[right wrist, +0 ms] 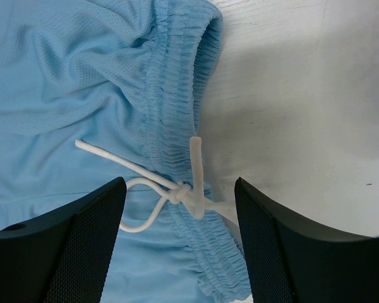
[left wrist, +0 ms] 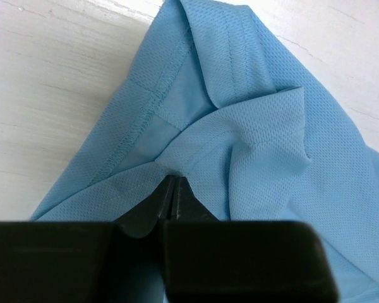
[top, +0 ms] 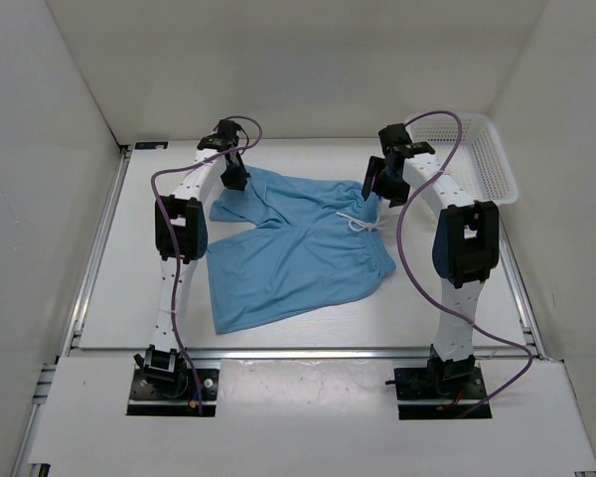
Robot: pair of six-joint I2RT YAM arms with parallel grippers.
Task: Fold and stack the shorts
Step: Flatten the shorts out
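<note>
At the left pincer (left wrist: 174, 189): shut on a small pinch of the shorts (top: 288, 258), with leg cloth bunched into a ridge right at its tips.
Below the right pincer (right wrist: 180, 189): the jaws stand wide and hold nothing. They straddle the drawstring (right wrist: 107, 154) knot and the waistband (right wrist: 177, 95).
Shorts: they lie mostly flat on the surface (top: 129, 248) between the two pincers, waistband at the right one and legs toward the left one.
Risk, thin grip: the mesh is caught only at the very tips, so a quick lift could let it slide out.
Risk, single layer: the pinch may hold just the top layer. Raising it would then open the leg instead of carrying it over.
Risk, cord: closing straight down, the right pincer may catch the drawstring alone, tugging the knot rather than the waistband.
Risk, skew: with one end held and the other free, a pull by the left pincer would likely drag the shorts crooked across the surface.
</note>
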